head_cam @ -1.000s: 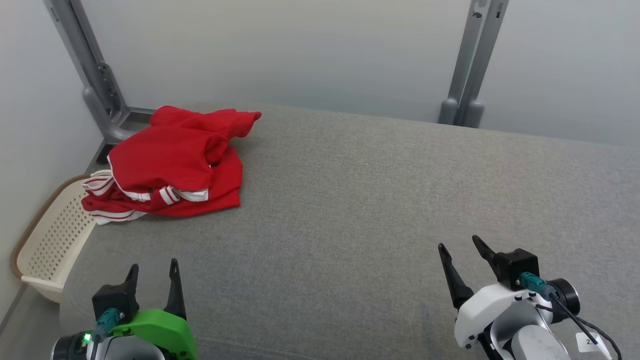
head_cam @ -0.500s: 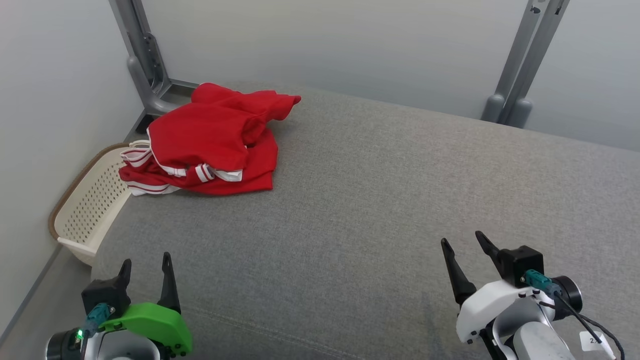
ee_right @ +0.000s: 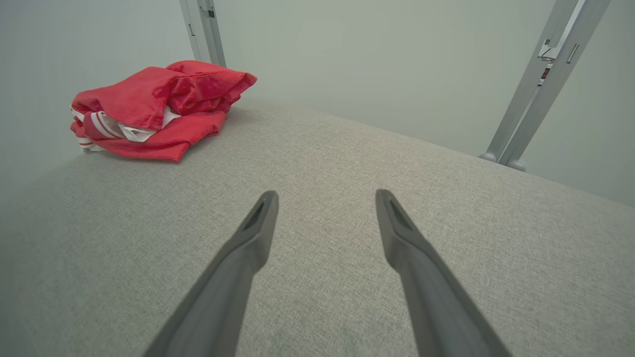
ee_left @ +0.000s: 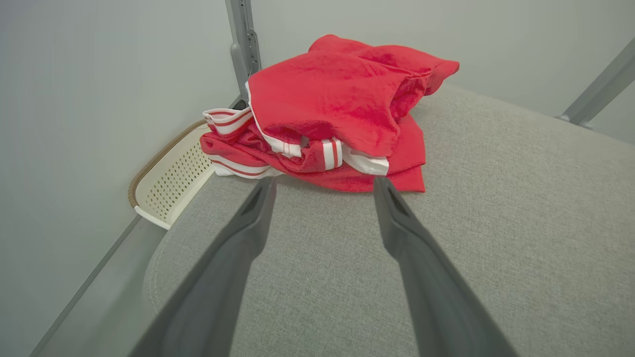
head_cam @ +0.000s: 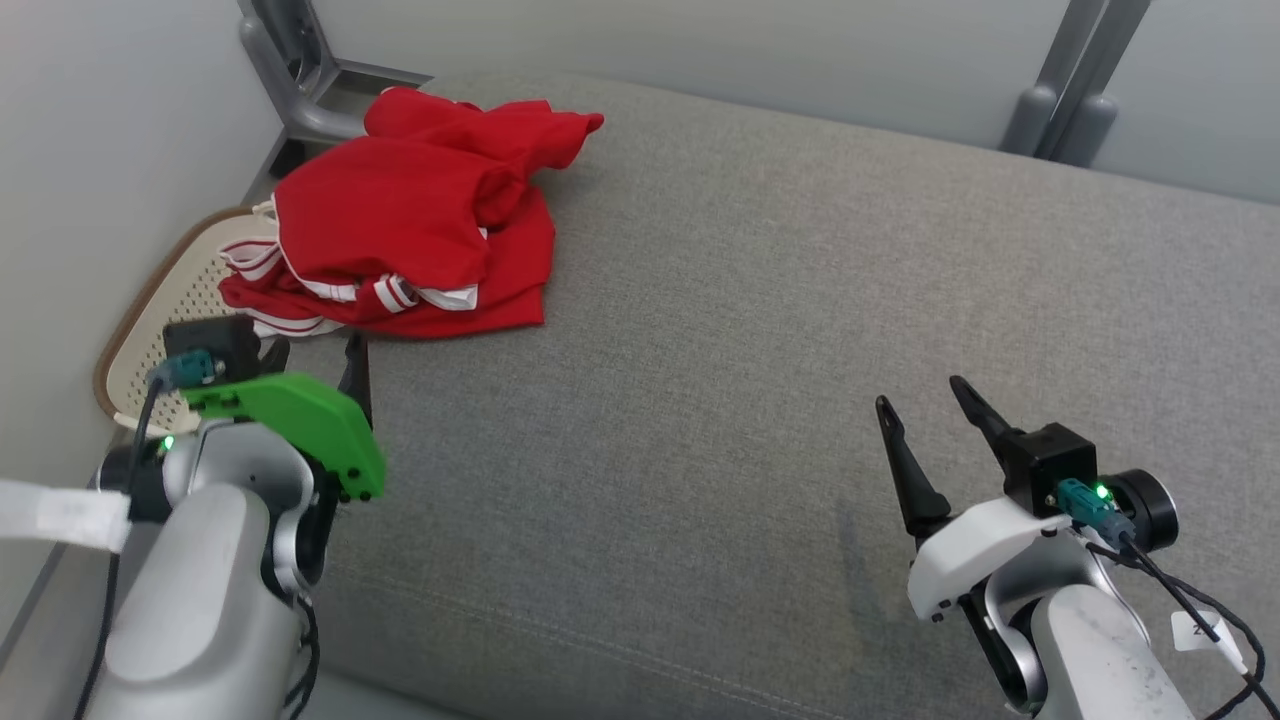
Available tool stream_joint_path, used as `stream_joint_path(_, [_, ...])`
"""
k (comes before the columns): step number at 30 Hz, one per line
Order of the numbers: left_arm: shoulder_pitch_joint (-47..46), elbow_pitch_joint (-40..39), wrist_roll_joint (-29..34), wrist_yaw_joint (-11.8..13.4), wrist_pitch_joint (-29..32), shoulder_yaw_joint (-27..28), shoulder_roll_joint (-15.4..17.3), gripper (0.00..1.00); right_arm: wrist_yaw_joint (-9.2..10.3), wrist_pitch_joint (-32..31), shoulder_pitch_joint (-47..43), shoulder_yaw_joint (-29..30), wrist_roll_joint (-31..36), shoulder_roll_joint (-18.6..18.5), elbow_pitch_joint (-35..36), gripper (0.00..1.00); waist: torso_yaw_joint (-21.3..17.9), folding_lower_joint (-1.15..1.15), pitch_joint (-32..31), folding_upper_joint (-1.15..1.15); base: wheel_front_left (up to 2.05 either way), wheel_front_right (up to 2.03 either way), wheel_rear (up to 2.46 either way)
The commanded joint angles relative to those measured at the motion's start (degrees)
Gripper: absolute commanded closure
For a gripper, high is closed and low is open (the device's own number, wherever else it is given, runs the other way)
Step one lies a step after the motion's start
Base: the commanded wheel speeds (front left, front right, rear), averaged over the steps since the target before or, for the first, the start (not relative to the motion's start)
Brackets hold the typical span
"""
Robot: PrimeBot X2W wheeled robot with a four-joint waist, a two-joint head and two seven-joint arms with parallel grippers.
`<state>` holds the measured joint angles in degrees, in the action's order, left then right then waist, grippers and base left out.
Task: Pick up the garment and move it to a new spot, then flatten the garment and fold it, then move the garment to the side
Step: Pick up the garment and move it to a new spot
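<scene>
Over in the far left corner of the big grey cushion (head_cam: 760, 330) lies the red garment (head_cam: 400, 220). It is soft and bunched up in a lumpy pile, with folds on top of folds. White stripes run along its edges, and one red end sticks out toward the back. In the left wrist view the garment (ee_left: 337, 99) looks a bit fuzzy, like a towel. Part of it hangs over the cushion's left side, above a cream plastic basket (head_cam: 150, 330) full of little round holes, with a brown rim. The cushion is woven cloth, rough and speckled, with round corners and a seam along the front. The left pincer (head_cam: 313, 350) has a shiny green cover and two long, dark, pointy fingers. They are spread wide apart and hold nothing. In its own view the left pincer (ee_left: 323, 182) points at the near edge of the garment, with its tips just beside the striped hem. The right pincer (head_cam: 920, 393) has a smooth white cover. Its fingers are spread wide too, holding nothing, over the bare cloth on the right, well apart from the garment (ee_right: 149, 104). Grey metal posts (head_cam: 1070, 90) stand behind the cushion, against a plain pale wall (head_cam: 700, 40).
</scene>
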<state>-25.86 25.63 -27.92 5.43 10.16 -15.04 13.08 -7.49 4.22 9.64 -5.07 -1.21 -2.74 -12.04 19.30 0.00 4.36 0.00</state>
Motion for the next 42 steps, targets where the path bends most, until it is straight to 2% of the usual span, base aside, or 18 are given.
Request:
stream_joint_path(1, [-3.62,1.24,-0.08,-0.51,1.94,-0.32,0.01,0.00,-0.01,-0.76,0.83,-0.08,0.94,-0.24,1.60,0.00,-1.96,0.00,4.58,0.00,0.00,0.00,0.00])
stream_joint_path(6, [-12.14,5.46,-0.03,-0.75,7.48,-0.79,1.24,0.00,-0.01,-3.21,1.60,-1.21,2.50,-0.24,6.24,0.00,-4.70,0.00,8.39,0.00,0.00,0.00,0.00])
stream_joint_path(13, [-19.54,9.64,2.48,-3.89,14.72,-4.43,4.29,0.00,-0.01,-6.04,1.70,-2.26,4.52,-0.23,10.69,0.00,-8.21,0.00,12.54,0.00,0.00,0.00,0.00])
stream_joint_path(16, [-21.04,10.67,2.81,-4.23,16.33,-4.78,5.26,0.00,-0.01,-6.66,1.57,-2.71,5.04,-0.23,11.67,0.00,-9.17,0.00,13.57,0.00,0.00,0.00,0.00])
stream_joint_path(22, [-23.85,14.25,4.79,-4.09,20.60,-6.39,8.12,0.00,-0.01,-7.84,0.65,-3.53,5.94,-0.23,14.00,0.00,-11.49,0.00,16.15,0.00,0.00,0.00,0.00])
stream_joint_path(30, [-26.37,17.31,8.02,-2.68,22.79,-8.76,10.62,0.02,-0.01,-8.49,0.15,-4.34,6.53,-0.22,15.75,0.00,-12.92,0.00,18.36,0.00,0.00,0.00,0.00])
stream_joint_path(31, [-26.65,17.62,8.33,-2.38,23.00,-8.93,10.89,0.44,-0.01,-8.50,0.16,-4.39,6.45,-0.22,15.79,0.00,-13.00,0.00,18.47,0.00,0.00,0.00,0.00])
stream_joint_path(32, [-26.91,17.81,8.54,-2.10,23.18,-9.03,10.95,0.63,-0.01,-8.50,0.19,-4.42,6.39,-0.22,15.84,0.00,-13.06,0.00,18.58,0.00,0.00,0.00,0.00])
stream_joint_path(33, [-27.06,17.93,8.66,-1.88,23.18,-9.14,10.92,0.98,-0.01,-8.39,0.20,-4.46,6.31,-0.22,15.85,0.00,-13.11,0.00,18.66,0.00,0.00,0.00,0.00])
stream_joint_path(37, [-27.52,17.79,8.82,-1.09,23.56,-9.59,10.53,1.00,-0.01,-8.20,0.40,-4.40,5.75,-0.22,15.49,0.00,-13.13,0.00,18.67,0.00,0.00,0.00,0.00])
stream_joint_path(42, [-28.35,16.02,8.81,0.04,20.33,-9.28,9.71,1.00,-0.01,-7.62,1.10,-4.55,4.89,-0.22,14.48,0.00,-13.04,0.00,17.68,0.00,0.00,0.00,0.00])
